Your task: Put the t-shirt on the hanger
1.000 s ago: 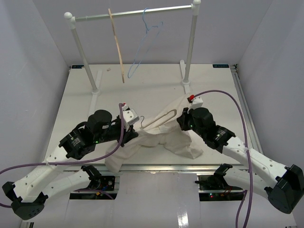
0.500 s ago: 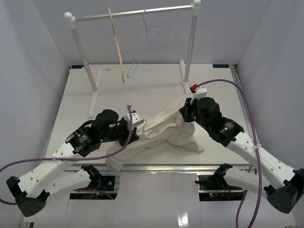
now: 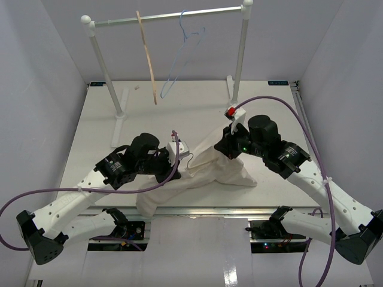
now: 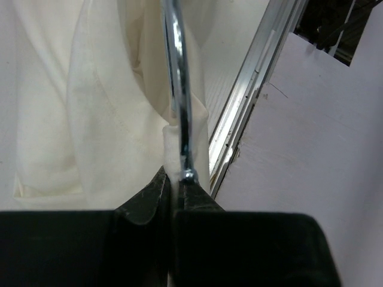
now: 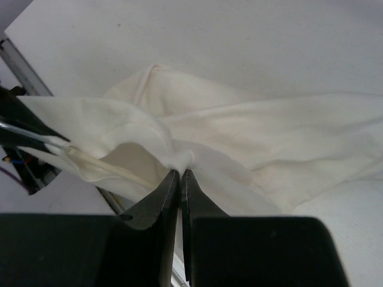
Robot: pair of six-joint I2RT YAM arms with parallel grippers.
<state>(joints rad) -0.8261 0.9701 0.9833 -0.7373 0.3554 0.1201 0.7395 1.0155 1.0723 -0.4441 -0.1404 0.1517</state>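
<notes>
Mid-threading, centre frame: your left gripper [image 4: 174, 179] clamps cloth beside the pale wooden hanger's hook, your right gripper [image 5: 181, 173] pinches the cream cotton t-shirt [image 3: 210, 170]; next, likely draw cloth across.

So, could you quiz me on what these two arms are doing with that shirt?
1. True or false: the right pincer is pinching the t-shirt.
2. The left pincer grips: A nothing, B the cloth of the t-shirt, C a sock.
3. How many other hangers hang from the rail?
Key: 1 true; 2 B; 3 two, a blue wire hanger and a tan wooden hanger.
</notes>
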